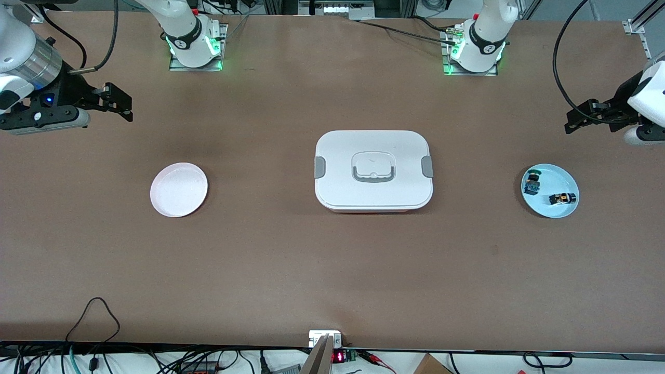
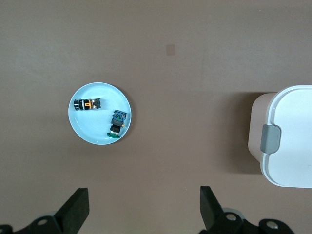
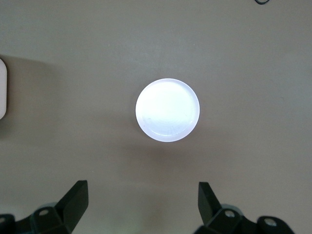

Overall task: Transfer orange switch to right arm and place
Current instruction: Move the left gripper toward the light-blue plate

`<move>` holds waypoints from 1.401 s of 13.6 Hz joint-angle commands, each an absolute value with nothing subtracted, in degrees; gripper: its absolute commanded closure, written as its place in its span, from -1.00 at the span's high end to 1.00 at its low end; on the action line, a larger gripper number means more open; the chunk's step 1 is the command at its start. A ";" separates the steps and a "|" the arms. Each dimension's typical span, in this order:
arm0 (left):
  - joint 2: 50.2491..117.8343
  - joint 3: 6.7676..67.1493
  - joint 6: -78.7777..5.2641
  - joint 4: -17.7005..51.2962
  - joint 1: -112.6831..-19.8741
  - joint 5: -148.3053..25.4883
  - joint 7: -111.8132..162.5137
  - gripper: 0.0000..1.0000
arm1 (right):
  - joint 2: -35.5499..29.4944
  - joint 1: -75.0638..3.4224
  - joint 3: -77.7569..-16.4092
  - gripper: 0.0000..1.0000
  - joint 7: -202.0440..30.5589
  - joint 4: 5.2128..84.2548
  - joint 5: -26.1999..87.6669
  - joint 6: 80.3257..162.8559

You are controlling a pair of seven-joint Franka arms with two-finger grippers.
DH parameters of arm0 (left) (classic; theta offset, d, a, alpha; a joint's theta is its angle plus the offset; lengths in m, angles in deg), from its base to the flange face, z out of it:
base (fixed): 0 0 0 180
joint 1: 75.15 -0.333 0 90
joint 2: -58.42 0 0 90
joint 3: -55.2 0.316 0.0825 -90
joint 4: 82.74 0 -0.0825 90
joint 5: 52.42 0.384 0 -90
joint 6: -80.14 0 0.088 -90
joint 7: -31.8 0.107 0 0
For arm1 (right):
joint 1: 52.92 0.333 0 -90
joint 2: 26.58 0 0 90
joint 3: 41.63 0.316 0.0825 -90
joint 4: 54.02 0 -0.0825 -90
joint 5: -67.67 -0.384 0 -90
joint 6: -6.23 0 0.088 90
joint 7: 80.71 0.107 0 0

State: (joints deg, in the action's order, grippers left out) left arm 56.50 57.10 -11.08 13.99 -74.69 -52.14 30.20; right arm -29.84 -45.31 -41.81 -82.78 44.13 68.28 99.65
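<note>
High front camera faces the bases; wrist cameras look straight down.

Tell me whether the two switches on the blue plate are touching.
Apart. The left wrist view shows bare plate between the orange switch and the green switch.

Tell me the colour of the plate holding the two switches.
Light blue plate; clearest in the left wrist view.

A wide brown counter (image 1: 270,259) fills almost everything, its matte top evenly lit with soft shadows. Along its near edge a black strip runs, with tangled cables (image 1: 93,358) hanging below over a pale floor. A small red digit display (image 1: 338,357) glows at mid-edge. At the counter's upper edge, aluminium framing (image 1: 636,23) and more cables (image 1: 228,6) show.
</note>
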 commanded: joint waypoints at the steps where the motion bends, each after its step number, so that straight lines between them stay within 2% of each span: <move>1: 55.96 56.78 -10.38 13.06 -74.98 -53.12 30.22 1.00 | -29.83 -45.10 -41.90 1.00 -82.47 43.27 69.16 98.87; 11: 56.40 57.48 -8.80 10.95 -75.06 -52.68 30.22 1.00 | -29.92 -45.36 -42.25 1.00 -82.20 43.27 67.84 99.49; 19: 62.71 57.57 -8.36 10.78 -76.64 -52.33 30.57 1.00 | -29.74 -46.06 -42.51 1.00 -82.20 43.27 67.05 99.57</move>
State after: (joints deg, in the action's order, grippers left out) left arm 59.96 57.51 -9.28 12.14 -75.18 -52.14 30.20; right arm -29.88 -45.60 -42.57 -82.66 44.07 67.93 99.82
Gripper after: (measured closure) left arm 0.000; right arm 0.000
